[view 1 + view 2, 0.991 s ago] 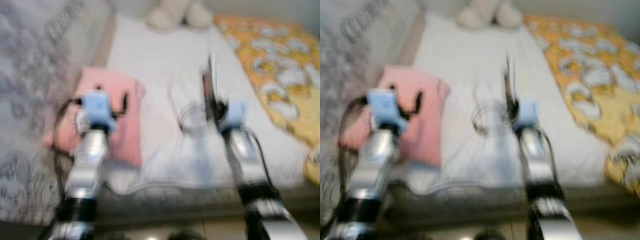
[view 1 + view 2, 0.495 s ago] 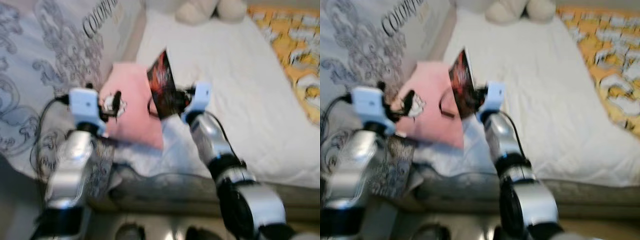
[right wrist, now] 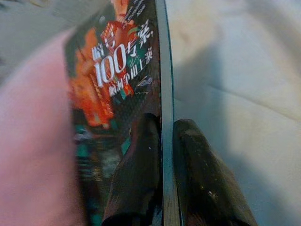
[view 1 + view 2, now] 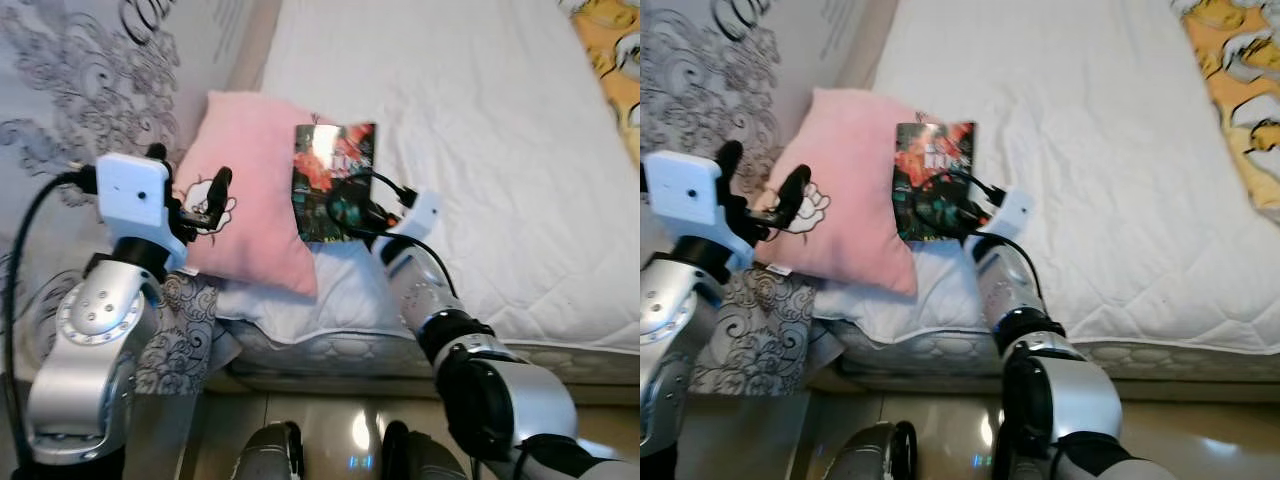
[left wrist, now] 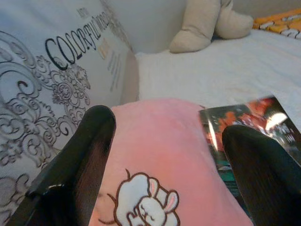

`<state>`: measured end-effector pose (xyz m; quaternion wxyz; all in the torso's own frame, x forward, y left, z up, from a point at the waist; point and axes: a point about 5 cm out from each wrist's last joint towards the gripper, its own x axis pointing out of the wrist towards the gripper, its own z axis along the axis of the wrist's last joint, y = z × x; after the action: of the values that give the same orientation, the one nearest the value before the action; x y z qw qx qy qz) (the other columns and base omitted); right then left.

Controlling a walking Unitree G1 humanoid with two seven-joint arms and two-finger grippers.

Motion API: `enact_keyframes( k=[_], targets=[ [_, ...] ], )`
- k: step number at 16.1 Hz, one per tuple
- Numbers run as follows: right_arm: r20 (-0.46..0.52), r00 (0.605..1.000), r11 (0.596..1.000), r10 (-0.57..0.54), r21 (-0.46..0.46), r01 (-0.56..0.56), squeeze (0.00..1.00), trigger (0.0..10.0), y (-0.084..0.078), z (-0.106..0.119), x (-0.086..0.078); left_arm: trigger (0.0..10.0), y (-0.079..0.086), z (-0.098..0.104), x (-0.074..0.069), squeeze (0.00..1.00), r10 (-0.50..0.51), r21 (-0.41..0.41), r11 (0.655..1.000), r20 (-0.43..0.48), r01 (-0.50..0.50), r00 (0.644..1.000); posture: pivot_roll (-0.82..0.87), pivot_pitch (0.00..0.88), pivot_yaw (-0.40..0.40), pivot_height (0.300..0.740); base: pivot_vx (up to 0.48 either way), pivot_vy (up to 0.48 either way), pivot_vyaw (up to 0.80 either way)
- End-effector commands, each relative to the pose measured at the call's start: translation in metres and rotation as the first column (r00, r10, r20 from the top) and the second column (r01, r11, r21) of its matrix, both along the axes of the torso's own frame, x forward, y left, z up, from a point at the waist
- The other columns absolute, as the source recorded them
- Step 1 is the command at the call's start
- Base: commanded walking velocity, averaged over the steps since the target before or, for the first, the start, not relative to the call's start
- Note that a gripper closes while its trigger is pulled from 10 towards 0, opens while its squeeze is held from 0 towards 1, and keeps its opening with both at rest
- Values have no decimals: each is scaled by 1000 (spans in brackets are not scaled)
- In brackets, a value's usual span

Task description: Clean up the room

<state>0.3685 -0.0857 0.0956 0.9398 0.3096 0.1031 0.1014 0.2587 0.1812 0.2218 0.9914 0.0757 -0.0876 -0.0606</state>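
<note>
We stood at the edge of the bed [image 4: 520,130], over its white quilted cover; our right gripper [image 3: 162,174] had its two black fingers [image 3: 136,179] pinched shut on the right edge of a thin book [image 4: 333,180] with a dark, red-and-green glossy cover, one finger on the cover face and the other behind it; the book stood nearly upright on the bed, leaning just beside the pink pillow [image 4: 250,190], and we could not tell whether the two touched; the pillow, printed with a small white rabbit [image 5: 146,207], lay at the left side of the bed against a grey-patterned cushion [image 4: 90,90] bearing dark lettering; our left gripper [image 5: 164,165] hung over the pillow with its fingers [image 5: 80,160] spread wide apart, gripping nothing; through that gap we saw the pillow's top and the near edge of the book; farther up the bed, a cream plush toy [image 5: 207,23] rested by the wall; an orange-and-white patterned blanket [image 4: 1240,70] lay along the right side of the bed; below, a glossy tiled floor [image 4: 330,430] reflected light.
</note>
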Motion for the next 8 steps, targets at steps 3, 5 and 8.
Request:
enact_keyframes(
  k=[3, 5, 8],
  targets=[
    [-128, 991, 986, 26, -158, -46, 0, 10000, 1, -28, -14, 10000, 5, 1, -6, 0, 23, 5, 1000, -29, -23, 999, 385, 289, 125, 736, 0, 0, 0],
    [-176, 984, 975, -26, -222, -14, 0, 10000, -6, -36, -18, 10000, 4, 0, -5, 0, 20, -1, 1000, -39, -20, 999, 365, 280, 119, 736, 0, 0, 0],
    [-214, 977, 964, -20, -264, -38, 24, 10000, -6, -44, -22, 10000, 1, 0, -2, 0, 13, -12, 1000, -45, -13, 999, 353, 270, 119, 736, 0, 0, 0]
  ],
)
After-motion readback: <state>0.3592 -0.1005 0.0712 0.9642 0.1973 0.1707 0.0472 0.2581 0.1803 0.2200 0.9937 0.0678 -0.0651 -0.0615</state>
